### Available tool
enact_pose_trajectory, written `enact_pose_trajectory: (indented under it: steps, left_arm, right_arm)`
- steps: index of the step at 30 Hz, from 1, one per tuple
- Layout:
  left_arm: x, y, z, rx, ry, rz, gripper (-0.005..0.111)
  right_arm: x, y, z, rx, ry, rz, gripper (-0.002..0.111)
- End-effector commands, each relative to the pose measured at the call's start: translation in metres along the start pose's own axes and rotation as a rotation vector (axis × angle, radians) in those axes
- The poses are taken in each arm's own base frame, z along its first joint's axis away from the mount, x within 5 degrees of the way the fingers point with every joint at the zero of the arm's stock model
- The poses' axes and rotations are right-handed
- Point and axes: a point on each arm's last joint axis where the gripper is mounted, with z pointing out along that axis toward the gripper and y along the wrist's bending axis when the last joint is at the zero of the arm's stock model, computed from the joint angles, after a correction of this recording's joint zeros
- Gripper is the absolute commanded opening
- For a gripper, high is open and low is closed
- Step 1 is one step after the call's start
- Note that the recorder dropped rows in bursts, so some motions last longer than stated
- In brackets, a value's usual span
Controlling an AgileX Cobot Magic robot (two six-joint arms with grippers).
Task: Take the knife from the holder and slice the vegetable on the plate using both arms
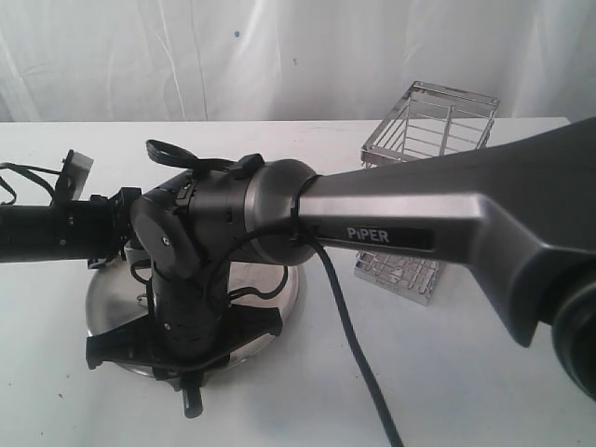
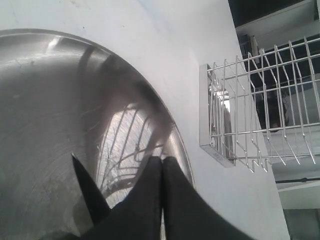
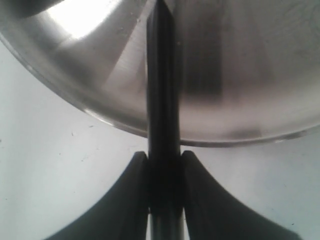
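My right gripper [image 3: 165, 157] is shut on the black handle of the knife [image 3: 162, 75], which runs out over the shiny steel plate [image 3: 240, 75]. In the exterior view the right arm reaches across and stands over the plate [image 1: 110, 307], with the gripper [image 1: 191, 372] at its near edge. My left gripper [image 2: 162, 161] is shut, fingers pressed together with nothing showing between them, just above the plate [image 2: 40, 100] near its rim. Beside it a dark pointed tip [image 2: 82, 182] stands over the plate. The wire holder [image 1: 428, 140] stands at the back right. The vegetable is hidden.
The right arm's grey PIPER link [image 1: 400, 219] and its black cable [image 1: 358, 363] span the middle of the white table. The left arm [image 1: 56, 233] comes in from the left. The holder [image 2: 260, 110] stands a short way off the plate's rim.
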Motion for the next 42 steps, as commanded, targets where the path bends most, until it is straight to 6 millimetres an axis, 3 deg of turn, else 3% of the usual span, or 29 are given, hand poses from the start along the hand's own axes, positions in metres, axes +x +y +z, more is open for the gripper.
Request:
enact_pose_trajectory:
  steps: [1, 42]
  left_arm:
    - [0.0014, -0.0025, 0.0019, 0.028, -0.005, -0.019, 0.001]
    - [-0.0001, -0.0105, 0.0015, 0.104, -0.015, 0.013, 0.001]
  right_arm:
    - [-0.0031, -0.0008, -0.004, -0.002, -0.015, 0.004, 0.0]
    - [-0.0055, 0.0023, -0.0034, -0.037, -0.04, 0.046, 0.0]
